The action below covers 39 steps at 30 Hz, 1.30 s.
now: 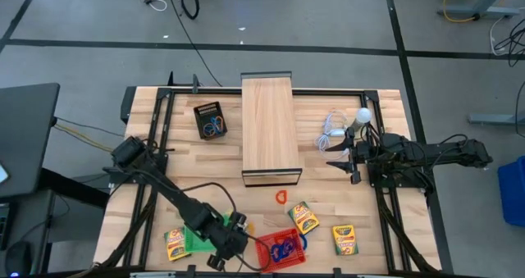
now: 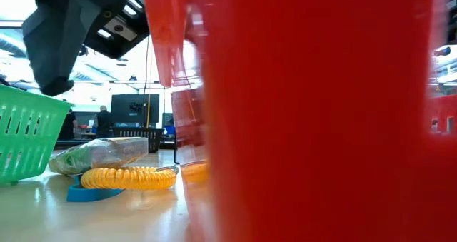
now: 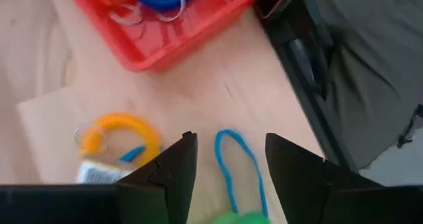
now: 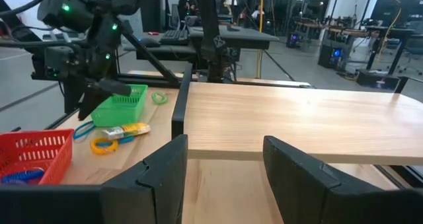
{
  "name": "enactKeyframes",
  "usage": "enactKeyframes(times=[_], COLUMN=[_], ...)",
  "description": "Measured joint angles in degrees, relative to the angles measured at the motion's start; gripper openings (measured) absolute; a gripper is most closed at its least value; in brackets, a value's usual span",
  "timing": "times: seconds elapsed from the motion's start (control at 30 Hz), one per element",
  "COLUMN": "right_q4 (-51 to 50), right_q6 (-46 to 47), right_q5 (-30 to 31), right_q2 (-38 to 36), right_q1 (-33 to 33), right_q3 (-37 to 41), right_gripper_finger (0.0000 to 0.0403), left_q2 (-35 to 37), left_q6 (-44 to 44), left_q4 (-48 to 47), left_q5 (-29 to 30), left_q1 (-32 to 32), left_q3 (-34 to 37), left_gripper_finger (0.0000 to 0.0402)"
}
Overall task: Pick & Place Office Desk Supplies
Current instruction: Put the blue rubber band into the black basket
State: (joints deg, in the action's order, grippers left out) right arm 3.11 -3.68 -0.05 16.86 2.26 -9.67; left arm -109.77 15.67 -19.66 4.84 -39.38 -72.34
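Note:
My left gripper [image 3: 229, 141] hangs open near the table's front edge, between the green basket [image 1: 190, 242] and the red basket [image 1: 283, 250]. A thin blue loop [image 3: 235, 166] lies flat on the table below the gap between its fingers, touching neither. Beside it lie a yellow coiled loop [image 3: 123, 133] and a clear wrapped pack [image 2: 100, 154]. Blue coiled loops [image 1: 285, 248] lie in the red basket. Three crayon boxes [image 1: 175, 243] [image 1: 303, 218] [image 1: 344, 239] and an orange loop [image 1: 281, 198] lie flat on the table. My right gripper [image 4: 225, 152] waits open at the table's right side.
A long pale wooden box [image 1: 269, 130] lies down the table's middle, straight ahead of my right gripper. A black box [image 1: 211, 120] holding loops sits at the far left. A white bulb [image 1: 362, 116] with coiled cable [image 1: 331, 131] lies at the far right. A green loop [image 4: 158, 97] lies beyond the green basket.

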Motion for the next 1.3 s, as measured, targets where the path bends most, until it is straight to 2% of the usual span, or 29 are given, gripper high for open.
enactKeyframes(times=[0.3,0.57,0.73,0.9,1.1,1.3], right_q4=[0.0,0.0,0.0,0.0,0.0,0.0], right_q6=[-0.2,-0.2,-0.2,-0.2,-0.2,-0.2], right_q5=[0.0,0.0,0.0,0.0,0.0,0.0], right_q2=[0.0,0.0,0.0,0.0,0.0,0.0], right_q1=[0.0,0.0,0.0,0.0,0.0,0.0], right_q3=[0.0,0.0,0.0,0.0,0.0,0.0], right_gripper_finger=[0.0205,0.0205,0.0205,0.0205,0.0205,0.0205], left_q2=[-3.1,-6.7,-6.7,-7.1,-7.6,-7.6], left_q6=[-2.3,-1.9,-1.5,-1.1,-1.7,-3.7], left_q4=[1.2,1.8,1.9,1.9,2.4,1.9], left_q5=[-0.7,-4.2,-3.1,-3.3,-4.7,-4.0], left_q1=[0.8,1.6,1.5,1.5,1.5,0.7], left_q3=[0.0,0.0,0.0,0.0,0.0,-0.5], left_gripper_finger=[0.0173,0.0170,0.0162,0.0114,0.0013,0.0004])
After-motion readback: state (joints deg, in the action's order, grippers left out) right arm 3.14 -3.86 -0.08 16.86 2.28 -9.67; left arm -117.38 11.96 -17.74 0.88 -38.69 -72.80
